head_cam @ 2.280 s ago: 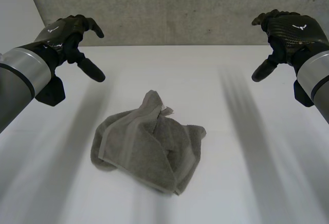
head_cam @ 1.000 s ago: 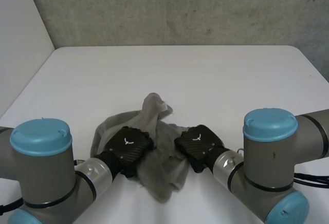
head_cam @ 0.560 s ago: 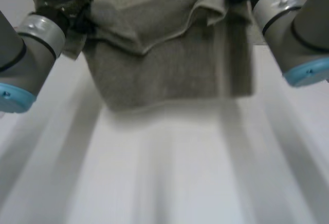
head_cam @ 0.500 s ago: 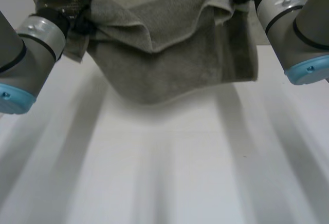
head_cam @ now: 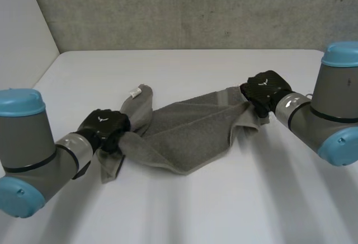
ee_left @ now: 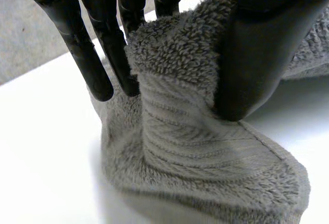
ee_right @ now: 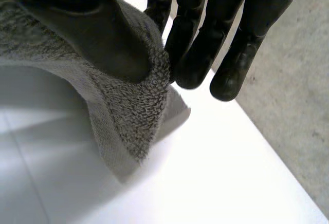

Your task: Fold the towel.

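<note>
Towel (head_cam: 190, 135): middle of worktop (head_cam: 184, 67), drawn out left to right between both hands. Mostly lying flat; both ends raised a little at the grips.
Left hand (head_cam: 103, 127): at left end of towel, pinching cloth. In left wrist view, thumb (ee_left: 257, 59) pressed on a bunched fold against fingers (ee_left: 90, 54).
Right hand (head_cam: 264, 90): at right far corner of towel, pinching cloth. In right wrist view, thumb on top of the edge, fingers closed in behind it.
Change, hands: up and well apart over the worktop 2.3 s ago, holding nothing; low and gripping now.
Change, towel: crumpled heap at centre 2.3 s ago; hanging in the air between both hands 0.5 s ago; now brought down and laid out on the worktop.
Remaining faults: near edge sagging to a point at centre; loose flap trailing near the left hand; a twisted corner with white tag (head_cam: 134, 92) standing up just far of the left hand.
Meaning for task: opening-out step largely done, judged from the lie of the cloth. No fold made yet.
Next need (judgement): flatten left end and square the near edge before folding, otherwise uneven layers likely.
Risk (judgement): left grip on a bunch, not a clean corner; possible skewed fold line.
</note>
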{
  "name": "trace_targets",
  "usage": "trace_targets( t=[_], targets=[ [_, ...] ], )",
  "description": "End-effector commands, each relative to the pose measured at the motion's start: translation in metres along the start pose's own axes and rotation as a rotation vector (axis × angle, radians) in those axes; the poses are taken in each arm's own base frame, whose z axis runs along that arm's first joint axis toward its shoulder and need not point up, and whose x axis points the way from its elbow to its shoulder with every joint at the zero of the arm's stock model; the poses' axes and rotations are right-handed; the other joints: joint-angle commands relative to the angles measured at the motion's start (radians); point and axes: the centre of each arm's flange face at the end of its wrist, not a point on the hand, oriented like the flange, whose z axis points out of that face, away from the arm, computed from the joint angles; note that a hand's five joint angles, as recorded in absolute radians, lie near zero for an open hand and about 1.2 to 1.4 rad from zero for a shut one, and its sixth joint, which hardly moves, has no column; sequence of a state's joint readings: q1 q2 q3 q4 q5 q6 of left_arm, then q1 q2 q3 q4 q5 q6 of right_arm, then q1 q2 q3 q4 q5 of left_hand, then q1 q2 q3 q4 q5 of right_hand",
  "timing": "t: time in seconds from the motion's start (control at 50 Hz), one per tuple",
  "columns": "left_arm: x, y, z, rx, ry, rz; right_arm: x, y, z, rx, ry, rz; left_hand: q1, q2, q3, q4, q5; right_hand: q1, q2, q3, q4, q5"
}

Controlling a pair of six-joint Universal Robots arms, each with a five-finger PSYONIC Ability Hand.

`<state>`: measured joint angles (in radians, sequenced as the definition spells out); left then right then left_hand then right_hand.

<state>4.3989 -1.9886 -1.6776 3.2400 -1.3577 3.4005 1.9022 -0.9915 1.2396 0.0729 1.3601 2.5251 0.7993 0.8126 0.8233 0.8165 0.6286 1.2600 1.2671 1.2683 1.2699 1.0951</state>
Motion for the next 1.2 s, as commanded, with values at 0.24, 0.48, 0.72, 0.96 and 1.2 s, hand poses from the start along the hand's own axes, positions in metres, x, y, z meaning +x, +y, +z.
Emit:
trace_targets(
  t=[0.24,0.48,0.72,0.96,1.2],
  targets=[
    [-0.001,0.018,-0.014,-0.059,0.009,-0.033,0.002,0.014,-0.017,-0.076,-0.012,0.035,-0.586,-0.599,-0.610,-0.603,-0.590,-1.085,-1.093,-1.094,-1.095,-1.095],
    [0.005,0.014,-0.032,-0.029,0.008,-0.027,-0.025,0.023,-0.074,-0.088,-0.032,0.133,-0.603,-0.617,-0.627,-0.621,-0.607,-0.982,-0.989,-0.990,-0.992,-0.992],
    [0.010,-0.003,-0.064,0.105,-0.021,0.005,-0.055,0.041,-0.113,-0.118,-0.078,0.152,-0.603,-0.617,-0.627,-0.621,-0.607,-0.761,-0.768,-0.770,-0.771,-0.771],
    [0.020,-0.001,-0.068,0.184,-0.014,0.040,-0.084,0.044,-0.114,-0.021,-0.121,0.180,-0.577,-0.590,-0.601,-0.594,-0.581,-0.793,-0.800,-0.802,-0.803,-0.803],
    [0.042,0.020,-0.063,0.102,0.069,0.050,-0.104,0.059,-0.104,-0.042,-0.162,0.170,-0.527,-0.540,-0.551,-0.544,-0.531,-0.779,-0.786,-0.787,-0.789,-0.788]
  ],
)
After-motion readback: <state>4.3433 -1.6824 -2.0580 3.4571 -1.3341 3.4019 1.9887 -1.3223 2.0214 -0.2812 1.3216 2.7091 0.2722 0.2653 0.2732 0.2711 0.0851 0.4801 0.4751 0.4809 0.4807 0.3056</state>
